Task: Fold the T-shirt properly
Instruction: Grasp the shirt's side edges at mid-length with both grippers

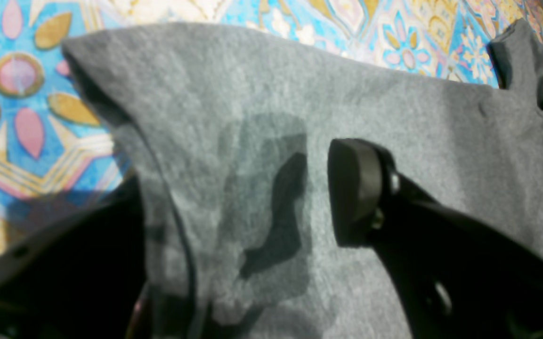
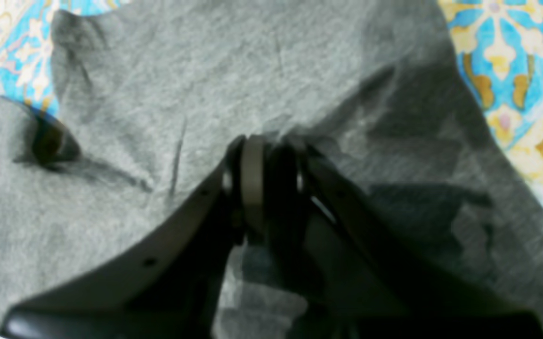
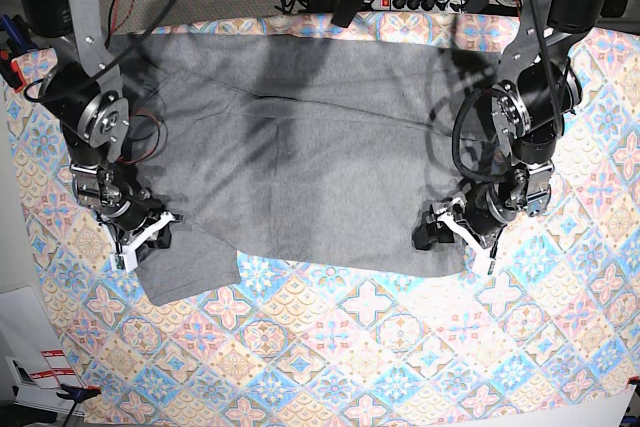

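On the surface, over a tile-patterned cloth in blue, pink and yellow, the shirt lies spread flat, its far edge along the cloth's far side, near edge about mid-cloth, one sleeve reaching toward the near left of the base view. No print, brand or readable writing shows on the grey fabric in any view; the neck label is not visible. White papers with red marks sit at the base view's lower-left corner, text too small to read. A power strip and cables lie beyond the far edge. Right gripper is down on the sleeve area; the right wrist view shows its fingers drawn together with a pucker of grey fabric caught between them, a grip on the shirt that the base view cannot resolve. Left gripper sits at the shirt's near corner on the base view's right. Left wrist view shows one pad plainly, standing apart over the fabric; the other finger is hidden under a draped fold, so the fingers are spread with cloth lying across one, not pinched. Only the base view shows the whole shirt outline and both arms; only the wrist views show the heather weave up close.
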`<state>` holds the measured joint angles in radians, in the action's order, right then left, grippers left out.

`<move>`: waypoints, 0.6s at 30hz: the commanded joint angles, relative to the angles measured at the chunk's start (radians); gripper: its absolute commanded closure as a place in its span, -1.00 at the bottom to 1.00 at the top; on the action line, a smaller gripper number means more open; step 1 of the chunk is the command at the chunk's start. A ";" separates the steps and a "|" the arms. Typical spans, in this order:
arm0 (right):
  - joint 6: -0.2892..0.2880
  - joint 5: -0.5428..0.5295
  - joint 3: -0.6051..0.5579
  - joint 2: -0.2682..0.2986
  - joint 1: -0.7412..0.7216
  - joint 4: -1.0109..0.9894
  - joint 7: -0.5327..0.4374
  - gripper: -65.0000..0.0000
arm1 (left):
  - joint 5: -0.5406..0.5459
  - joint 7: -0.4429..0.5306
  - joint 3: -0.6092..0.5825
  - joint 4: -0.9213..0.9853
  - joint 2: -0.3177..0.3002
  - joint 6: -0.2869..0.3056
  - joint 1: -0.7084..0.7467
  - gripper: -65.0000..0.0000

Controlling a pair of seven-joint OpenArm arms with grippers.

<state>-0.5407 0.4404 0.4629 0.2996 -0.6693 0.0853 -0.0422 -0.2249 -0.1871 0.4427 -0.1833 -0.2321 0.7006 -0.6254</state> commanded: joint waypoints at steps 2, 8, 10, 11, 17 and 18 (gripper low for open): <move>0.035 -0.016 0.012 0.019 -0.027 0.028 -0.028 0.74 | -0.026 -0.039 -0.002 -0.003 -0.010 -0.028 -0.009 -0.24; 0.127 -0.012 0.090 0.046 0.000 0.110 -0.023 0.13 | -0.026 -0.039 -0.002 -0.003 -0.013 -0.028 -0.009 -0.24; 0.127 -0.010 0.096 0.048 0.004 0.112 -0.028 -0.11 | -0.026 -0.039 -0.002 -0.003 -0.020 -0.028 -0.009 -0.24; 0.127 -0.010 0.095 0.049 0.004 0.112 -0.028 -0.22 | -0.026 -0.039 -0.002 -0.003 -0.023 -0.025 -0.009 -0.24; 0.127 -0.010 0.087 0.065 0.004 0.104 -0.026 -0.52 | -0.023 -0.039 -0.002 -0.003 -0.026 -0.002 -0.012 -0.24; 0.127 -0.010 0.087 0.065 0.004 0.104 -0.026 -0.52 | -0.023 -0.039 -0.002 -0.003 -0.026 -0.002 -0.012 -0.24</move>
<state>-0.4137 0.4408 0.5507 0.3485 -0.6350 0.1776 -0.0448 -0.2260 -0.1944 0.4427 -0.1829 -0.2485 0.7231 -0.6243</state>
